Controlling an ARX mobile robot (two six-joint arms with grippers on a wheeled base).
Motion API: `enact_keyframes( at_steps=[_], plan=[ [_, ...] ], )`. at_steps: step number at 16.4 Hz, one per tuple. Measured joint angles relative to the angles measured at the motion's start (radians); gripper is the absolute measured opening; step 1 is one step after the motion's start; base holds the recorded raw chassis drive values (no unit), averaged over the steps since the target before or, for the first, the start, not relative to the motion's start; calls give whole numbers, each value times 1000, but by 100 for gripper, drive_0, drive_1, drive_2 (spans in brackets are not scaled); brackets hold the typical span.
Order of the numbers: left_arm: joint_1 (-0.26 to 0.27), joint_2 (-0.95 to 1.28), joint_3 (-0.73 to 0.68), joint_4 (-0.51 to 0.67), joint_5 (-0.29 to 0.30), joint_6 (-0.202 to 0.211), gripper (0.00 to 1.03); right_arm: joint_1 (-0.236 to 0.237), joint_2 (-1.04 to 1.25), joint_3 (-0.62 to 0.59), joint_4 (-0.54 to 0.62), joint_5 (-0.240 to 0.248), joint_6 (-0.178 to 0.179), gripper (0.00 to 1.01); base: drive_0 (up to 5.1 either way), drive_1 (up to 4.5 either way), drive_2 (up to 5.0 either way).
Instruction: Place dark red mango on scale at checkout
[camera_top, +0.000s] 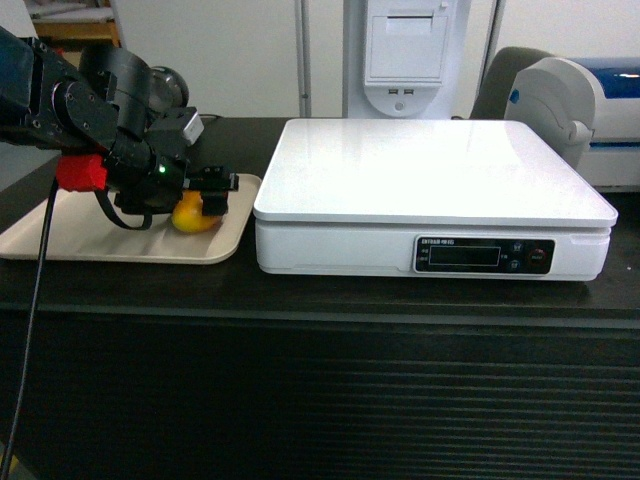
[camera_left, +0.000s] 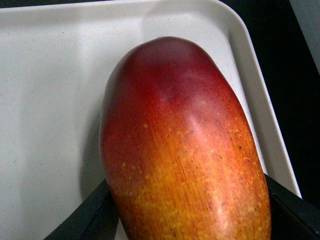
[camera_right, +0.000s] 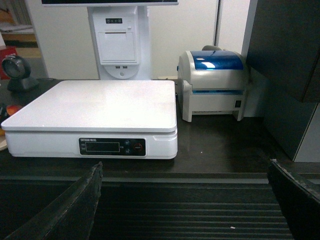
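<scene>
Left gripper (camera_top: 208, 192) closing around dark red mango (camera_left: 182, 150), resting on beige tray (camera_top: 60, 235) on checkout surface (camera_top: 320, 300). Just right of tray, white scale (camera_top: 430, 170). Right gripper (camera_right: 185, 200) spread open, well apart.

Scale (camera_top: 430, 170) platform lies bare; label printer (camera_right: 215, 85) seemingly crowds its right.
</scene>
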Motion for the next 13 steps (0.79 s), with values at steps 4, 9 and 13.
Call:
enact_keyframes(
  at_steps=[4,9,13],
  plan=[
    [1,-57,-80,45,-25,19,61,0,0,0,0,0,0,98,0,0,0],
    [-74,-298,-135,103,-36,26,60,0,0,0,0,0,0,98,0,0,0],
    [-244,-335,-87,60,-23,-11,60,0,0,0,0,0,0,98,0,0,0]
  ],
)
